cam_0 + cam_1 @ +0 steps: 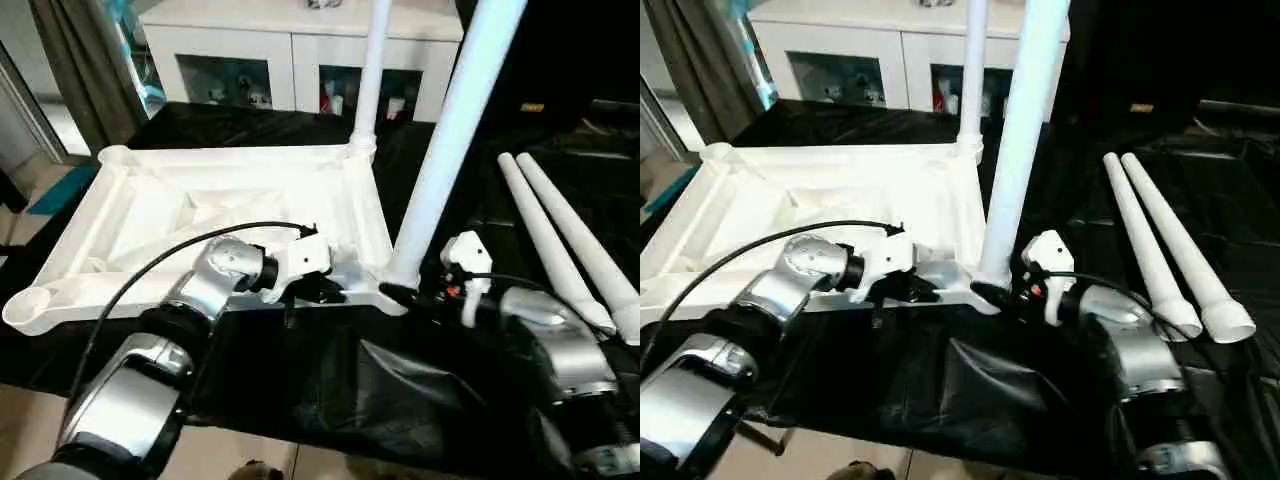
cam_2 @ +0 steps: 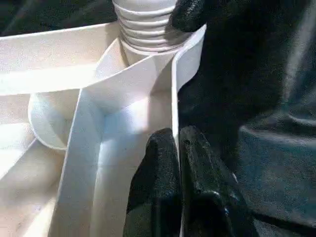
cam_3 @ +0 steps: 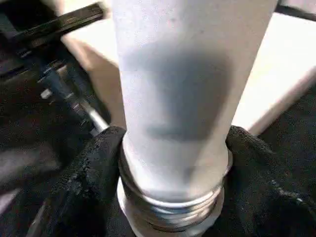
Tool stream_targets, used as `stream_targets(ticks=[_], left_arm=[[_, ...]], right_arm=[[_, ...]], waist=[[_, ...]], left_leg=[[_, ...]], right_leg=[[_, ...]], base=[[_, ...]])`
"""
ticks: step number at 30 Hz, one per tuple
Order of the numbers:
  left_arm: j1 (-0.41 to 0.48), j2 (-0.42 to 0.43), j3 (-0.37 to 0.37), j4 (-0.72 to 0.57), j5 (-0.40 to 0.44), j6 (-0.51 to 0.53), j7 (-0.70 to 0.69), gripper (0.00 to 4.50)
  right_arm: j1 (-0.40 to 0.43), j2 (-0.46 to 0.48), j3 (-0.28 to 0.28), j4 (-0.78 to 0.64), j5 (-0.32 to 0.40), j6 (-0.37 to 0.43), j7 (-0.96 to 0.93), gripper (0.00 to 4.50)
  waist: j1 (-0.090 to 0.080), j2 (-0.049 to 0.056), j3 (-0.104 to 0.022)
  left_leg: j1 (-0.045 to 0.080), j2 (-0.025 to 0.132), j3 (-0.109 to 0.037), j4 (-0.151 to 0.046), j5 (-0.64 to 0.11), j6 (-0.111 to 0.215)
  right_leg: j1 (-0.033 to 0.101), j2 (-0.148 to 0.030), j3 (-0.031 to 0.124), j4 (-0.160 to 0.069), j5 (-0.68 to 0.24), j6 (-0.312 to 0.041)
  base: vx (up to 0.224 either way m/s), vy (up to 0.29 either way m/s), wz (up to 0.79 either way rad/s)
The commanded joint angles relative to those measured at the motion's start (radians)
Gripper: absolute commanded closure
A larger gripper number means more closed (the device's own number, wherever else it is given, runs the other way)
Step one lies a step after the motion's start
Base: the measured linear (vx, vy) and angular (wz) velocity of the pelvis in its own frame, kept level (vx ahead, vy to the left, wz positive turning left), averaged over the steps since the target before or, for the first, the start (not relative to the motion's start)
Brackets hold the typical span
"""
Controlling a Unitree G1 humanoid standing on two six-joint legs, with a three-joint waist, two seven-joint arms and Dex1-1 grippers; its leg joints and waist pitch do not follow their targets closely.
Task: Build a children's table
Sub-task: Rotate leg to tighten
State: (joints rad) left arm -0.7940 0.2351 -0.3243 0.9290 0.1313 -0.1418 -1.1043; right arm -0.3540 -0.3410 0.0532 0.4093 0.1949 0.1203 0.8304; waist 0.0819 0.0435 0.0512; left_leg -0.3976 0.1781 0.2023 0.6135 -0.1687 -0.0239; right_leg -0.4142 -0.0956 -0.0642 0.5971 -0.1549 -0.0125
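Left eye view: a white plastic children's table top lies upside down on a table covered with black cloth, ribbed underside facing up. 2 white tube legs stand upright in its corner sockets on the robot's right side: a thin-looking far leg at the far corner and a near leg at the corner closest to the robot, leaning slightly toward the right. 2 loose legs lie side by side on the cloth to the right, well apart from the table top.

The left gripper sits at the near rim of the table top, just beside the near leg's socket. In the left wrist view its 2 black fingers are clenched together over the thin rim wall, one on each side of it, with the threaded base of the near leg visible beyond.

The right gripper reaches the foot of the near leg from the right. In the right wrist view its 2 fingers press against both sides of the leg just above its threaded end, grasping it.

A white cabinet with glass doors stands behind the table. The open empty socket at the near left corner faces upward.
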Motion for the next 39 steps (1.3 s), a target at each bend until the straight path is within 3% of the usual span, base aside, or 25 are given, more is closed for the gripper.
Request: stream_targets(ticks=[1,3,4,5,7,8,9,11,14,15,16,17,20,21,23,24,26,28,29,30,32,34,35,37,39], left_arm=[[-0.051,-0.034,0.026,0.019,0.007,0.045,0.101,4.5],[-0.064,-0.055,0.032,0.027,0.003,0.064,0.127,4.5],[-0.072,-0.071,0.032,0.032,0.005,0.078,0.145,4.5],[-0.085,-0.097,0.031,0.038,0.009,0.103,0.179,4.5],[-0.11,-0.155,0.031,0.054,0.015,0.148,0.255,4.5],[-0.121,-0.184,0.032,0.059,0.016,0.162,0.29,4.5],[-0.125,-0.195,0.033,0.061,0.016,0.167,0.303,4.5],[-0.133,-0.223,0.032,0.06,0.015,0.176,0.313,4.5],[-0.138,-0.234,0.033,0.061,0.013,0.179,0.316,4.5],[-0.139,-0.232,0.032,0.063,0.015,0.174,0.317,4.5],[-0.139,-0.227,0.031,0.065,0.018,0.17,0.317,4.5],[-0.139,-0.227,0.031,0.065,0.018,0.17,0.317,4.5],[-0.128,-0.2,0.024,0.068,0.032,0.147,0.305,4.5],[-0.122,-0.19,0.021,0.066,0.033,0.14,0.297,4.5],[-0.105,-0.166,0.016,0.052,0.029,0.114,0.26,4.5],[-0.094,-0.152,0.013,0.042,0.027,0.103,0.235,4.5],[-0.087,-0.143,0.012,0.036,0.026,0.097,0.218,4.5],[-0.06,-0.1,0.004,0.01,0.015,0.062,0.134,4.5],[-0.06,-0.099,0.004,0.01,0.015,0.061,0.132,4.5],[-0.049,-0.076,-0.001,0.0,0.012,0.042,0.09,4.5],[-0.037,-0.045,-0.005,-0.013,0.004,0.021,0.033,4.5],[-0.034,-0.032,-0.005,-0.015,0.001,0.014,0.013,4.5],[-0.031,-0.023,-0.005,-0.017,-0.004,0.006,-0.007,4.5],[-0.02,-0.006,-0.002,-0.032,-0.024,-0.008,-0.069,4.5],[-0.006,0.011,-0.002,-0.055,-0.044,-0.01,-0.136,4.5]], right_arm=[[-0.009,0.05,-0.019,0.105,-0.044,0.033,-0.162,1.75],[-0.025,0.088,-0.036,0.15,-0.053,0.039,-0.25,1.75],[-0.044,0.114,-0.048,0.184,-0.054,0.041,-0.307,1.75],[-0.075,0.156,-0.07,0.238,-0.052,0.042,-0.393,1.75],[-0.144,0.233,-0.108,0.324,-0.029,0.042,-0.525,1.76],[-0.177,0.266,-0.117,0.358,-0.023,0.042,-0.574,1.76],[-0.19,0.279,-0.12,0.371,-0.022,0.042,-0.593,1.76],[-0.226,0.297,-0.095,0.408,-0.059,0.03,-0.623,1.76],[-0.242,0.304,-0.089,0.426,-0.067,0.007,-0.606,1.76],[-0.244,0.304,-0.096,0.427,-0.06,-0.004,-0.597,1.2],[-0.244,0.301,-0.102,0.422,-0.054,-0.012,-0.585,1.2],[-0.244,0.301,-0.102,0.422,-0.054,-0.012,-0.585,1.07],[-0.243,0.279,-0.099,0.411,-0.061,-0.047,-0.541,0.64],[-0.243,0.268,-0.09,0.407,-0.068,-0.062,-0.523,0.64],[-0.222,0.231,-0.063,0.357,-0.078,-0.079,-0.46,0.64],[-0.204,0.206,-0.053,0.32,-0.077,-0.081,-0.415,0.64],[-0.193,0.19,-0.048,0.297,-0.077,-0.081,-0.387,0.64],[-0.138,0.105,-0.028,0.181,-0.063,-0.075,-0.263,0.64],[-0.137,0.104,-0.028,0.18,-0.063,-0.075,-0.261,0.64],[-0.11,0.06,-0.023,0.126,-0.048,-0.068,-0.19,0.64],[-0.069,-0.011,-0.012,0.047,-0.025,-0.052,-0.079,0.64],[-0.055,-0.041,-0.006,0.022,-0.019,-0.049,-0.034,0.64],[-0.044,-0.065,-0.001,0.002,-0.013,-0.043,0.002,0.64],[-0.033,-0.106,0.004,-0.022,0.004,-0.02,0.066,0.64],[-0.024,-0.14,0.014,-0.045,0.017,0.014,0.124,0.64]], waist=[[-0.016,-0.011,-0.054],[-0.035,-0.013,-0.053],[-0.038,-0.008,-0.052],[-0.052,-0.004,-0.052],[-0.072,-0.003,-0.052],[-0.075,-0.001,-0.052],[-0.082,0.006,-0.051],[-0.091,0.013,-0.05],[-0.099,0.017,-0.05],[-0.099,0.015,-0.05],[-0.099,0.016,-0.05],[-0.099,0.011,-0.051],[-0.091,0.01,-0.055],[-0.09,0.011,-0.057],[-0.085,0.011,-0.061],[-0.083,0.005,-0.061],[-0.072,0.005,-0.064],[-0.065,0.0,-0.066],[-0.05,-0.003,-0.07],[-0.048,-0.005,-0.071],[-0.029,-0.008,-0.077],[-0.022,-0.004,-0.088],[-0.012,-0.006,-0.093],[-0.004,-0.009,-0.091],[0.004,-0.008,-0.087]], left_leg=[[0.046,0.047,-0.035,-0.086,-0.444,-0.005],[0.045,0.045,-0.047,-0.093,-0.492,-0.036],[0.049,0.045,-0.051,-0.095,-0.511,-0.039],[0.058,0.045,-0.053,-0.096,-0.553,-0.043],[0.051,0.044,-0.061,-0.101,-0.576,-0.05],[0.052,0.043,-0.061,-0.102,-0.587,-0.05],[0.062,0.041,-0.062,-0.1,-0.619,-0.054],[0.069,0.043,-0.064,-0.105,-0.66,-0.046],[0.064,0.047,-0.067,-0.114,-0.687,-0.043],[0.067,0.044,-0.065,-0.111,-0.685,-0.042],[0.07,0.042,-0.063,-0.108,-0.68,-0.04],[0.065,0.038,-0.061,-0.104,-0.642,-0.027],[0.066,0.041,-0.056,-0.103,-0.611,-0.017],[0.054,0.043,-0.057,-0.108,-0.583,-0.009],[0.045,0.046,-0.054,-0.111,-0.539,0.001],[0.044,0.045,-0.051,-0.11,-0.524,0.008],[0.043,0.046,-0.045,-0.107,-0.471,0.026],[0.04,0.047,-0.039,-0.105,-0.418,0.046],[0.04,0.051,-0.032,-0.099,-0.358,0.07],[0.035,0.049,-0.03,-0.097,-0.33,0.076],[0.035,0.052,-0.024,-0.088,-0.265,0.109],[0.024,0.052,-0.024,-0.078,-0.142,0.157],[0.021,0.051,-0.023,-0.063,-0.059,0.202],[0.014,0.048,-0.02,-0.057,-0.049,0.226],[0.014,0.05,-0.02,-0.06,-0.078,0.223]], right_leg=[[0.028,-0.06,0.024,-0.1,-0.528,-0.161],[0.036,-0.061,0.016,-0.109,-0.597,-0.123],[0.034,-0.061,0.014,-0.112,-0.607,-0.115],[0.031,-0.061,0.009,-0.12,-0.598,-0.116],[0.038,-0.06,0.0,-0.121,-0.589,-0.111],[0.037,-0.059,-0.001,-0.123,-0.593,-0.108],[0.031,-0.057,-0.006,-0.132,-0.597,-0.104],[0.037,-0.052,-0.019,-0.139,-0.547,-0.106],[0.051,-0.057,-0.028,-0.138,-0.495,-0.114],[0.045,-0.061,-0.026,-0.141,-0.492,-0.12],[0.041,-0.063,-0.024,-0.142,-0.497,-0.124],[0.044,-0.068,-0.021,-0.142,-0.505,-0.132],[0.041,-0.07,-0.017,-0.14,-0.47,-0.151],[0.051,-0.07,-0.014,-0.13,-0.435,-0.162],[0.056,-0.071,-0.008,-0.12,-0.371,-0.182],[0.057,-0.071,-0.006,-0.119,-0.359,-0.188],[0.057,-0.074,0.001,-0.113,-0.321,-0.206],[0.059,-0.072,0.005,-0.107,-0.286,-0.219],[0.059,-0.073,0.011,-0.099,-0.254,-0.224],[0.061,-0.072,0.013,-0.095,-0.233,-0.23],[0.062,-0.07,0.015,-0.081,-0.16,-0.239],[0.068,-0.068,0.013,-0.055,-0.016,-0.267],[0.061,-0.066,0.012,-0.039,0.095,-0.293],[0.061,-0.067,0.012,-0.035,0.095,-0.299],[0.06,-0.069,0.01,-0.043,0.025,-0.291]], base=[[0.0,0.0,0.0],[0.0,0.0,0.0],[0.0,0.0,0.0],[0.0,0.0,0.0],[0.0,0.0,0.0],[0.0,0.0,0.0],[0.0,0.0,0.0],[0.0,0.0,0.0],[0.0,0.0,0.0],[0.0,0.0,0.0],[0.0,0.0,0.0],[0.0,0.0,0.0],[0.0,0.0,0.0],[0.0,0.0,0.0],[0.0,0.0,0.0],[0.0,0.0,0.0],[0.0,0.0,0.0],[0.026,-0.008,0.03],[0.052,-0.016,0.07],[0.063,-0.015,0.06],[0.072,-0.018,0.07],[0.068,-0.024,0.03],[0.061,-0.025,0.0],[0.0,0.0,0.0],[0.0,0.0,0.0]])
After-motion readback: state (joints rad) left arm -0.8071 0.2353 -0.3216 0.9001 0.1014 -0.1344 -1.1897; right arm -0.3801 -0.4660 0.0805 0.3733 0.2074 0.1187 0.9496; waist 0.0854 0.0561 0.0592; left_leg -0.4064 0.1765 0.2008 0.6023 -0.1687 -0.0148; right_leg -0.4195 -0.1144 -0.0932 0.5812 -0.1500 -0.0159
